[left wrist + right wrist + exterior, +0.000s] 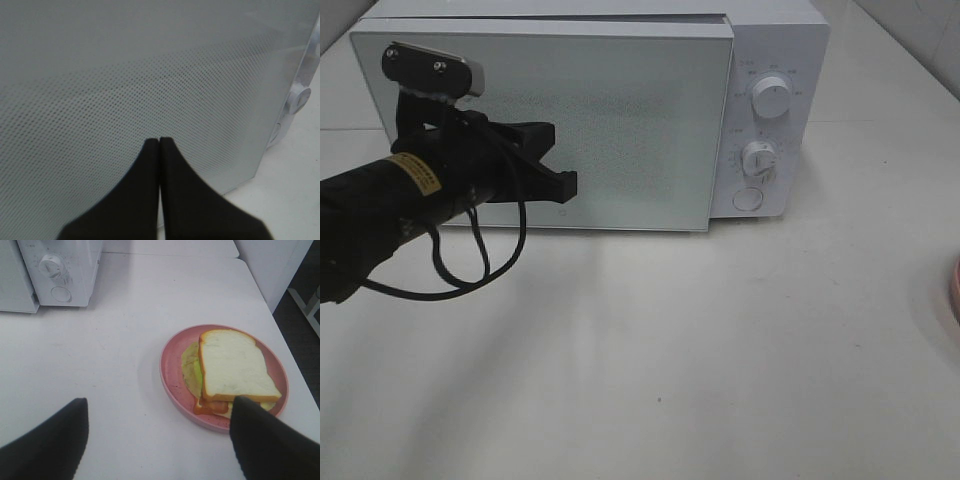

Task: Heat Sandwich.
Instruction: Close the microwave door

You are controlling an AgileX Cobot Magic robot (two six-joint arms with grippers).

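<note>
I held my left pincer (pixel 563 184) pressed together and empty at the middle left of the high view, its tips just in front of the microwave door (pixel 620 120), probably to swing that door. In the high view it was not fully flush along its top edge.

My right pincer (pixel 159 432) was spread wide, pinching nothing. The sandwich (pixel 235 371) lay on its pink plate (pixel 170 371) at the centre right of that wrist frame, just beyond my tips and nearer the right-hand one, well apart from the microwave (pixel 60 270) at upper left.

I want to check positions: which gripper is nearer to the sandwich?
Right. The right gripper, open, hangs just by the sandwich; the left gripper, shut, is at the microwave door.
</note>
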